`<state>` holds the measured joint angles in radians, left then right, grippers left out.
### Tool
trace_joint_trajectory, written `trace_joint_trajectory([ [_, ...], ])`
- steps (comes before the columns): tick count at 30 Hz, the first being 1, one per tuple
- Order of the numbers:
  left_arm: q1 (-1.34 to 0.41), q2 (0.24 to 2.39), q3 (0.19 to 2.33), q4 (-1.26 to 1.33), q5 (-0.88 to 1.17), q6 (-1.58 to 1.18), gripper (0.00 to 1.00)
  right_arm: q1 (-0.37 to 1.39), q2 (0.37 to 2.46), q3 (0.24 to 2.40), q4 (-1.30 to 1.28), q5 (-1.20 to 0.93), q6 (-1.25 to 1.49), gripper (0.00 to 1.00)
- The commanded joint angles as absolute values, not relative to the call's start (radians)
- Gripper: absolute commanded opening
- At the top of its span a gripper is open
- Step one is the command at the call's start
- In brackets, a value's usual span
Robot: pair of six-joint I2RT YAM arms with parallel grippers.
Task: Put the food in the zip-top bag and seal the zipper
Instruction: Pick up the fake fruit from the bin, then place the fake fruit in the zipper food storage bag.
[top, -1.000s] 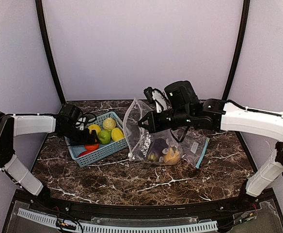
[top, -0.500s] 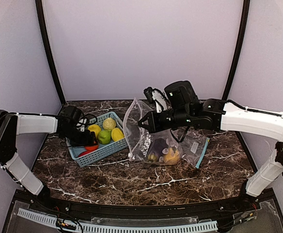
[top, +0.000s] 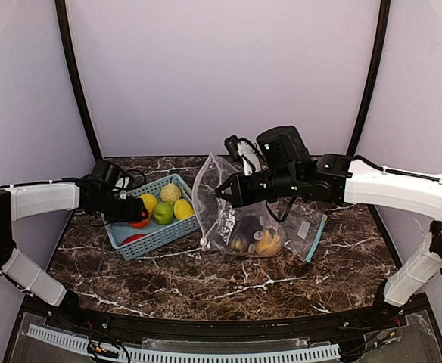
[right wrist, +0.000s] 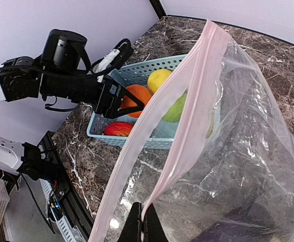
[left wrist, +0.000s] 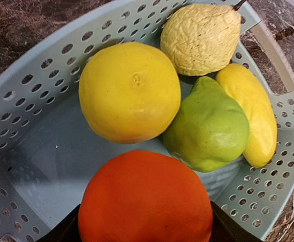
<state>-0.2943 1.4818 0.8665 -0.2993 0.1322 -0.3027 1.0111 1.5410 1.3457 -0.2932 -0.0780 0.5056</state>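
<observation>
The left end effector clamps the glossy round orange toy fruit just above the light-blue perforated plastic basket, at 9 o'clock from the clear zip-top plastic bag on the counter. The right end effector pinches the bag's pink zipper rim tight, holding the mouth wide for loading.

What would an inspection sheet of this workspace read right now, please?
Surface: dark veined marble table.
Job's things: zip-top bag open, eggplant and a yellow-orange piece inside; lemon, green apple, red piece in blue basket.
Clutter: none on the table.
Grippers: left gripper shut on orange over the basket; right gripper shut on bag's rim.
Cables: black loop at left wrist.
Surroundings: plain walls, black posts.
</observation>
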Motion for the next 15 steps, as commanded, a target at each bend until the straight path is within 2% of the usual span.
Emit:
trace_joint_trajectory([
  [1,-0.288,1.305,0.82,-0.27,0.118,-0.286,0.69,1.004,1.549,1.373,-0.288,-0.074,0.493,0.0],
  [5,-0.289,1.155,0.771,-0.245,0.188,-0.285,0.69,1.005,1.55,1.376,-0.286,-0.072,0.491,0.0],
  [10,-0.315,0.99,0.727,-0.169,0.389,-0.367,0.67,1.004,1.551,1.373,-0.256,-0.109,0.468,0.0],
  [15,-0.493,0.911,0.769,-0.088,0.408,-0.453,0.66,1.006,1.552,1.367,-0.211,-0.159,0.45,0.0],
])
